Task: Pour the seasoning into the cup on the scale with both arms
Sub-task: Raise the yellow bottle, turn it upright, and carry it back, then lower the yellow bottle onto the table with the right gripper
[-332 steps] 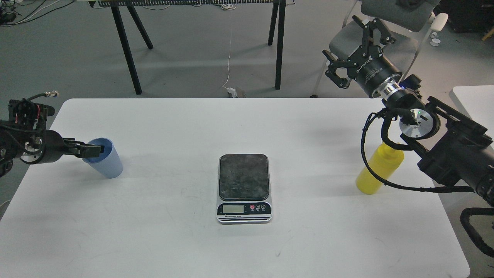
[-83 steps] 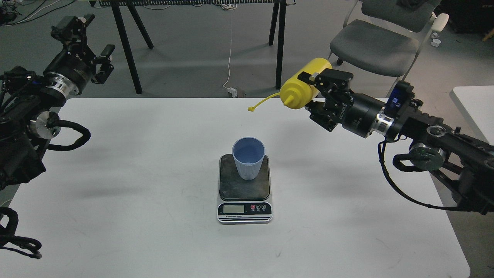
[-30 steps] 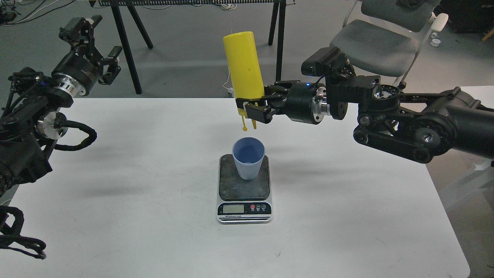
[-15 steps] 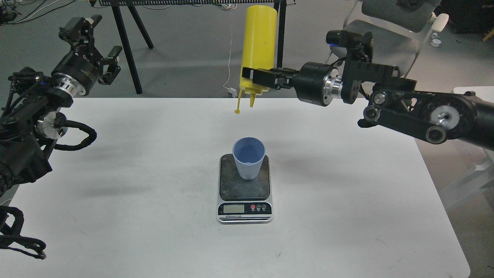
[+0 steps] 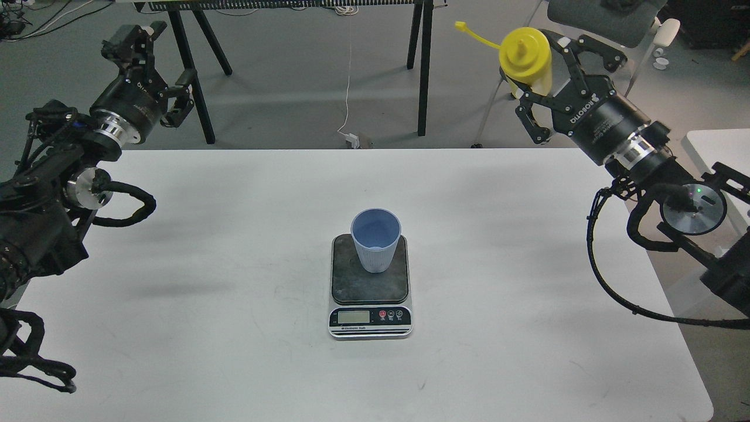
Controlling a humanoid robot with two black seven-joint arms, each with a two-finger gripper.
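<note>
The light blue ribbed cup (image 5: 376,239) stands upright on the dark plate of the scale (image 5: 370,282) at the table's middle. My right gripper (image 5: 542,64) is shut on the yellow seasoning bottle (image 5: 526,57) and holds it high at the back right, far from the cup. Its nozzle points towards me and its cap strap (image 5: 476,34) sticks out to the left. My left gripper (image 5: 153,61) is open and empty, raised at the back left beyond the table's edge.
The white table (image 5: 234,281) carries only the scale and cup. A grey chair (image 5: 586,17) stands behind the right gripper. Black table legs (image 5: 425,64) stand on the floor beyond the far edge. Another white table corner (image 5: 712,149) shows at far right.
My right arm has swung the bottle from upside down above the cup area back to the upper right, turning its nozzle up and towards me. The left arm has moved from the cup at the table's left up to the back left.
</note>
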